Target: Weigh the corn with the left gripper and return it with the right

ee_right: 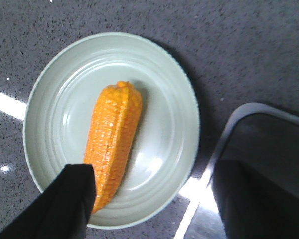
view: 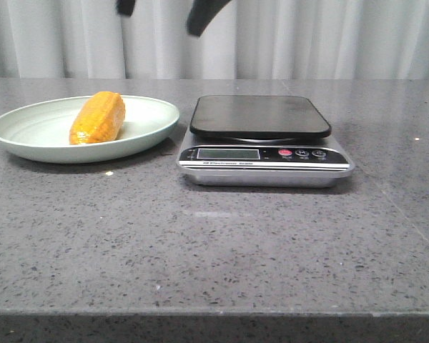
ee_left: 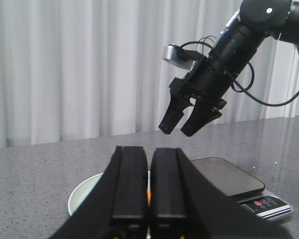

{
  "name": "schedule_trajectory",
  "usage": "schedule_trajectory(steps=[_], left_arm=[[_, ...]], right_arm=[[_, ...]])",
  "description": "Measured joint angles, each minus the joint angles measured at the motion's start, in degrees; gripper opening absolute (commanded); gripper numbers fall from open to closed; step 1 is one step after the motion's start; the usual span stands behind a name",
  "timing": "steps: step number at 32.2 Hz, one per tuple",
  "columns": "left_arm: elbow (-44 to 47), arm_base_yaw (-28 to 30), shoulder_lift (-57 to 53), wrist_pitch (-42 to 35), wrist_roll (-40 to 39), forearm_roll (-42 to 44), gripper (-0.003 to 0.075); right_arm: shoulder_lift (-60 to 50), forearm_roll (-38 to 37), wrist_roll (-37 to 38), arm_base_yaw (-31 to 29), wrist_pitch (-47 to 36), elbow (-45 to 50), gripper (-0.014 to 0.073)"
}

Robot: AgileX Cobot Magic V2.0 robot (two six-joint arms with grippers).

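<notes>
The orange-yellow corn [view: 98, 118] lies on a pale green plate [view: 28, 128] at the table's left. The right wrist view looks straight down on the corn [ee_right: 113, 139] and plate [ee_right: 164, 119]. My right gripper [view: 163, 11] hangs open and empty high above the plate; only its two black fingertips show at the top of the front view. It also shows open in the left wrist view [ee_left: 178, 128] and the right wrist view [ee_right: 157, 167]. My left gripper [ee_left: 149, 154] is shut and empty, away from the corn, of which an orange sliver [ee_left: 149, 195] shows behind the fingers.
A silver kitchen scale [view: 261, 118] with a black platform stands just right of the plate, display facing front. It also shows in the left wrist view [ee_left: 229, 177] and the right wrist view [ee_right: 269, 134]. White curtains hang behind the grey speckled table [view: 214, 243].
</notes>
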Motion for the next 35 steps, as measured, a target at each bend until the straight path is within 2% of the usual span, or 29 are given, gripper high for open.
schedule_trajectory(steps=[6, 11, 15, 35], left_arm=[[0.0, 0.0, 0.0, 0.0, 0.0, 0.0, 0.0127], [0.0, 0.0, 0.0, 0.0, 0.0, 0.0, 0.0127], [0.0, 0.0, 0.0, 0.0, 0.0, 0.0, 0.0127], [0.0, 0.0, 0.0, 0.0, 0.0, 0.0, 0.0127]], right_arm=[[-6.7, 0.5, -7.4, -4.5, 0.1, 2.5, 0.0584], [-15.2, 0.9, -12.4, -7.2, 0.1, 9.9, 0.0584], [-23.9, 0.9, -14.8, -7.9, -3.0, 20.7, 0.0584], [-79.1, 1.2, -21.7, -7.9, -39.3, 82.3, 0.0584]])
